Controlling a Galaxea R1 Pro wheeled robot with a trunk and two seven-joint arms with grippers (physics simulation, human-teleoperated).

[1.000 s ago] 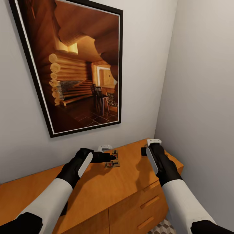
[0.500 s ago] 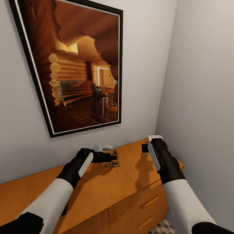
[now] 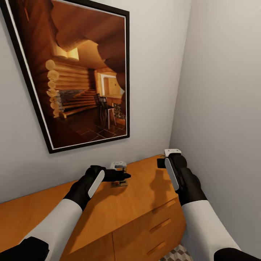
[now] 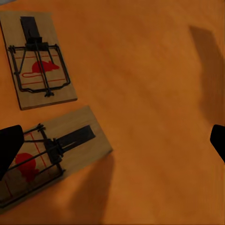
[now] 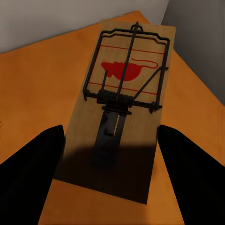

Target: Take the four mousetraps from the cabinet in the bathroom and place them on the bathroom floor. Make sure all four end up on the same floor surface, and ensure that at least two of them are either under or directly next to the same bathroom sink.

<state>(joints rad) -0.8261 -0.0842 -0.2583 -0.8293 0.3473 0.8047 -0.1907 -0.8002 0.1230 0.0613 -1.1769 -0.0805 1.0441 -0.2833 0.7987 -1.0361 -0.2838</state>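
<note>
Where fingers straddle: mousetrap lengthwise

Home interior, room corner: plain grey walls, framed picture of a log cabin, orange wooden cabinet with drawers, patterned floor tiles.

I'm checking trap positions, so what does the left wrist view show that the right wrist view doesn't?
Left wrist view: two mousetraps lying side by side, apart, on the cabinet top, the left gripper open above them. Right wrist view: one mousetrap near the cabinet's corner by the wall, between the open right gripper fingers. Both share the orange-brown cabinet top.
</note>
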